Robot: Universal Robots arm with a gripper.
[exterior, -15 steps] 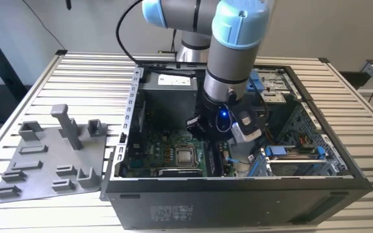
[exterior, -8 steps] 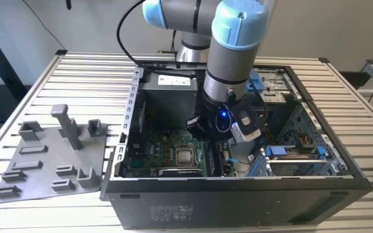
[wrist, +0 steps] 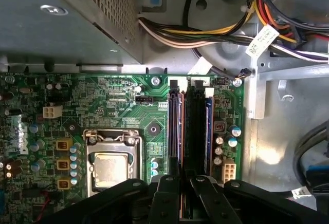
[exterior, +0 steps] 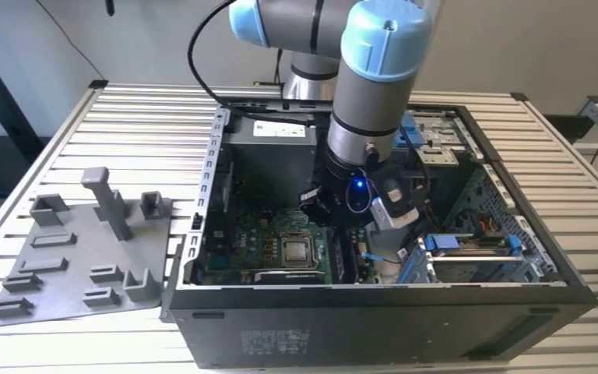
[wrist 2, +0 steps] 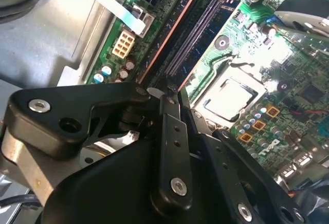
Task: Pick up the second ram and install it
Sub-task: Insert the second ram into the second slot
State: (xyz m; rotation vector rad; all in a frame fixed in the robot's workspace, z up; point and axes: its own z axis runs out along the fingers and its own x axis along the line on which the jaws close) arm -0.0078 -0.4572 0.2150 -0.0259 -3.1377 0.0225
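Observation:
The second ram [wrist: 180,126] is a long dark stick with a copper-coloured edge. It stands on edge in a memory slot of the green motherboard [wrist: 123,100], beside the processor socket [wrist: 110,165]. In the second wrist view the second ram [wrist 2: 172,31] runs away from the black fingers [wrist 2: 169,131]. My gripper [wrist: 184,193] straddles its near end, with a finger close on either side, shut on it. In the exterior view the gripper [exterior: 330,218] reaches down inside the open computer case [exterior: 382,312], over the motherboard.
A blue-edged strip [wrist: 208,126] fills the neighbouring slot. Bundled cables [wrist: 205,36] and the power supply box [wrist: 67,18] lie past the slots. A metal drive cage [exterior: 476,249] sits on the exterior view's right. A gray tray with posts [exterior: 71,265] lies outside the case.

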